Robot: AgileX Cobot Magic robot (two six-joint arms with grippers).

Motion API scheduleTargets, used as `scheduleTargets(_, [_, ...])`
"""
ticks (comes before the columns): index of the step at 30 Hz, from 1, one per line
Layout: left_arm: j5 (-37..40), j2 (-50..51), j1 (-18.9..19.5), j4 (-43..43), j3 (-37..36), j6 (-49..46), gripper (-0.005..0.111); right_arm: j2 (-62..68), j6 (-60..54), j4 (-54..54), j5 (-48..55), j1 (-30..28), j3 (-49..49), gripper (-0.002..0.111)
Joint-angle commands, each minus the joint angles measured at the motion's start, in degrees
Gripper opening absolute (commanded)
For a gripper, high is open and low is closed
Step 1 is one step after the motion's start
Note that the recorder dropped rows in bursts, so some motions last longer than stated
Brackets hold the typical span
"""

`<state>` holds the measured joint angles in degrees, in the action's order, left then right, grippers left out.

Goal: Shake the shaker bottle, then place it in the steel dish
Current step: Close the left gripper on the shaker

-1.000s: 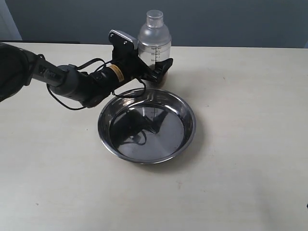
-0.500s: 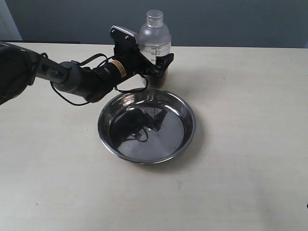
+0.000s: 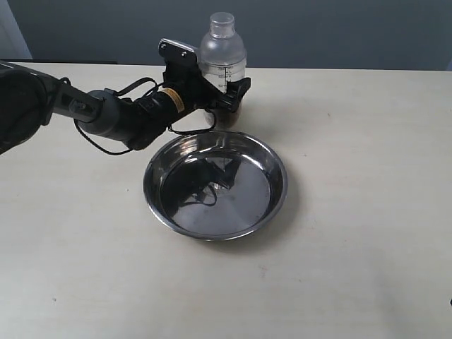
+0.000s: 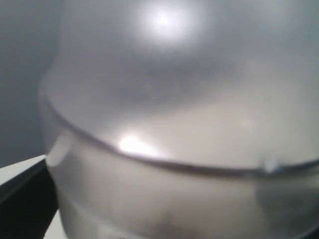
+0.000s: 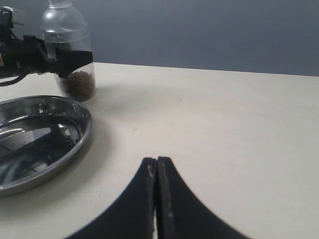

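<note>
The shaker bottle (image 3: 223,55) stands upright just behind the steel dish (image 3: 284,185), with brown bits at its bottom (image 5: 79,84). My left gripper (image 3: 227,95) is open around the bottle's clear body, below the printed scale. Whether the bottle's base touches the table cannot be told. In the left wrist view the frosted dome (image 4: 174,114) fills the picture, blurred. The right wrist view shows the bottle (image 5: 67,35) beyond the dish rim (image 5: 84,130). My right gripper (image 5: 157,162) is shut on nothing, over the bare table, well away from both.
A black cable (image 3: 127,95) loops beside the left arm, behind the dish. The cream table (image 3: 353,233) stretches right of and in front of the dish. A dark wall (image 3: 339,32) runs along the table's far edge.
The left arm shifted the bottle slightly to the left. The dish has not moved.
</note>
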<state>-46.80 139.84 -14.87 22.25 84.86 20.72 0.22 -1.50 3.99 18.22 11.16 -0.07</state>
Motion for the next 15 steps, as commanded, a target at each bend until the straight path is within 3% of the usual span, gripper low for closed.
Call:
scheduleTargets(1, [0.25, 0.08, -0.75, -1.02, 0.14, 0.26, 0.097, -0.22, 0.01, -0.26, -0.75, 0.23, 0.07, -0.001])
scheduleTargets(5, [0.35, 0.08, -1.33, -0.26, 0.14, 0.13, 0.066, -0.22, 0.01, -0.26, -0.75, 0.23, 0.07, -0.001])
scheduleTargets(6, [0.1, 0.08, -1.36, 2.09, 0.14, 0.52, 0.038, -0.22, 0.01, -0.26, -0.75, 0.23, 0.07, -0.001])
scheduleTargets(7, [0.09, 0.08, -1.36, 3.28, 0.14, 1.43, 0.025, -0.22, 0.01, -0.26, -0.75, 0.23, 0.07, -0.001])
scheduleTargets(8, [-0.04, 0.08, -1.36, 5.19, 0.14, 3.31, 0.001, -0.22, 0.01, -0.26, -0.75, 0.23, 0.07, -0.001])
scheduleTargets(15, [0.33, -0.03, -1.36, 7.94, 0.14, 15.18, 0.001, -0.22, 0.01, -0.26, -0.75, 0.23, 0.07, -0.001])
